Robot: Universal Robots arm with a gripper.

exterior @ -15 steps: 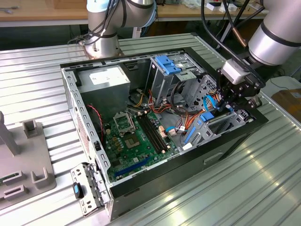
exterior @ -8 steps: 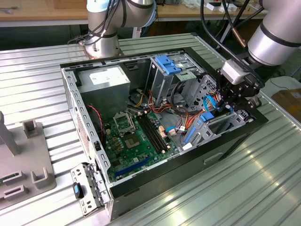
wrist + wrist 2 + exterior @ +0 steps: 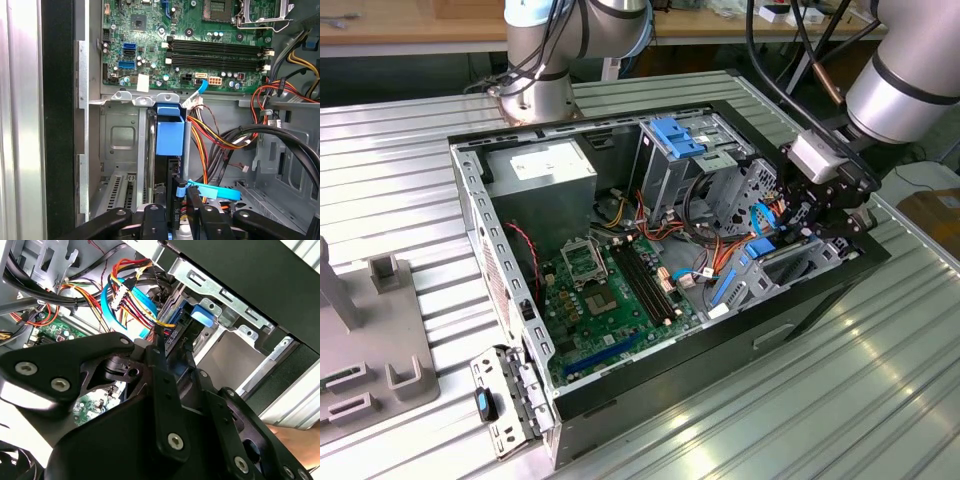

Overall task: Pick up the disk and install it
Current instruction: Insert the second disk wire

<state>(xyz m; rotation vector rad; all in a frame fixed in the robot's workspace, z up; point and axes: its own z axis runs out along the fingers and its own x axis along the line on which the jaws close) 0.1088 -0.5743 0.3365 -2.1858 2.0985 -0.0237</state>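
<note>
- The gripper point(image 3: 810, 215) is working inside the open computer case point(image 3: 620, 390), at the case's edge on the exterior view's right, close to the corner holding the lower drive bay point(image 3: 120, 150).
- The disk point(image 3: 167, 195) is standing on edge in that bay, dark and narrow, with its blue carrier rail point(image 3: 170, 132) rising along its upper edge.
- In the first wrist view, the fingers point(image 3: 152, 220) are sitting on either side of the disk's near end, closed onto it and pinching it.
- The disk's long axis is running straight ahead of the gripper, in line with its reach, pointing along the bay toward the motherboard point(image 3: 190, 45).
- Judgement: the disk is looking partly seated in the bay; how deep it is sitting cannot be told.
- A blue data cable point(image 3: 215, 190) and a bundle of coloured power wires point(image 3: 132, 295) are hanging just beside the disk's near end.
</note>
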